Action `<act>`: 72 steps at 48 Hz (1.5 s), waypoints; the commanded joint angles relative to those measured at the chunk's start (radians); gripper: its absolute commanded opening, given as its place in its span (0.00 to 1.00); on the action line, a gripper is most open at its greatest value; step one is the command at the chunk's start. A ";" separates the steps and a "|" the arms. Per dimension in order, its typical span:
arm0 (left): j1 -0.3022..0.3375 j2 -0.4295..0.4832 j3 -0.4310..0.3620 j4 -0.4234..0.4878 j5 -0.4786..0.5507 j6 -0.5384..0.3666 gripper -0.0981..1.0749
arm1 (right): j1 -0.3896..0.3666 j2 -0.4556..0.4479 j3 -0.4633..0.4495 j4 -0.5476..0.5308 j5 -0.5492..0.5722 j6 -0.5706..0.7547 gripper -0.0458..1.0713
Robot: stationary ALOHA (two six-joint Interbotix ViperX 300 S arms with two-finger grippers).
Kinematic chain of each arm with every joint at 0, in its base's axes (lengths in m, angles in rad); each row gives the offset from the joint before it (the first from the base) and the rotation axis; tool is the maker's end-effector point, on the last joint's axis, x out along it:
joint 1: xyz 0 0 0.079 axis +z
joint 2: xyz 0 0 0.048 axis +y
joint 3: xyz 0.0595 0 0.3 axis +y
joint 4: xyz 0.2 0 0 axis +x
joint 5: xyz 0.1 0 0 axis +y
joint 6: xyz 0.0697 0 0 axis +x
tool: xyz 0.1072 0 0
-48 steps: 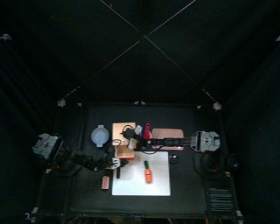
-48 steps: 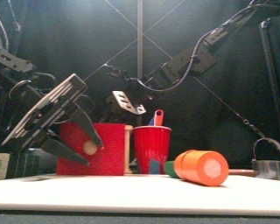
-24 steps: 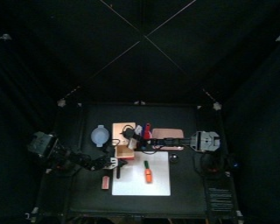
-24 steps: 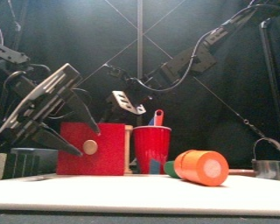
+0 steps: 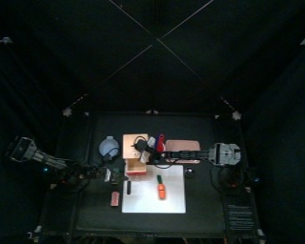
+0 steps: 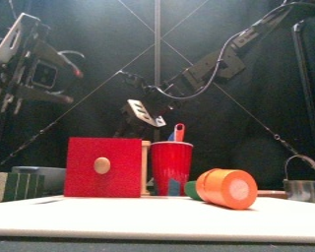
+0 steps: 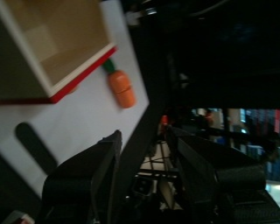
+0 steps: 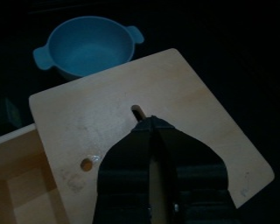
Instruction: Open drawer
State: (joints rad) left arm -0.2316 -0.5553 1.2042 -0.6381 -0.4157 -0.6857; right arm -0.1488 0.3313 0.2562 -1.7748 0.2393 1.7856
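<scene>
The drawer (image 7: 43, 44) is seen already drawn out: in the left wrist view its pale inside lies bare behind the red front. It stands at the desk's (image 5: 206, 214) middle, its front over the far edge of the white sheet (image 5: 168, 195). The opening step is judged done or nearly so.

The left end effector (image 7: 154, 162) is released, jaws wide and empty, held high and well off to the drawer's left. The right end effector (image 8: 143, 122) is clenched on nothing, its tip set on the drawer's wooden top, probably to steady it.

What is probably called for next is a straight lift of the right end effector off the top, so that the drawer is not dragged.

Room is open above the drawer. To its right a red cup (image 6: 171, 167) stands just beside it, and a carrot lies further right. The carrot (image 7: 120, 87) lies on the sheet near the front. A blue bowl (image 8: 90, 48) is near the drawer's left side.
</scene>
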 commanded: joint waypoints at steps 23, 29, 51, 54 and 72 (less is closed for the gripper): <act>0.242 -0.216 0.006 0.569 -0.003 0.216 0.77 | 0.189 -0.318 0.150 0.017 0.110 0.003 0.37; 0.242 -0.216 0.017 0.614 -0.005 0.229 0.77 | 0.229 -0.400 0.232 0.025 0.147 0.012 0.37; 0.247 -0.216 0.026 0.696 -0.021 0.339 0.77 | 0.313 -0.640 0.460 0.170 0.167 0.014 0.36; 0.247 -0.216 0.029 0.695 -0.021 0.356 0.77 | 0.314 -0.652 0.474 0.190 0.167 0.012 0.36; 0.291 -0.216 0.031 0.695 -0.020 0.373 0.77 | 0.311 -0.666 0.506 0.233 0.189 0.009 0.36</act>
State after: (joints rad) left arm 0.0476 -0.7731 1.2471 0.0537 -0.4264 -0.3145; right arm 0.1641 -0.3099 0.7716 -1.5417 0.4188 1.7978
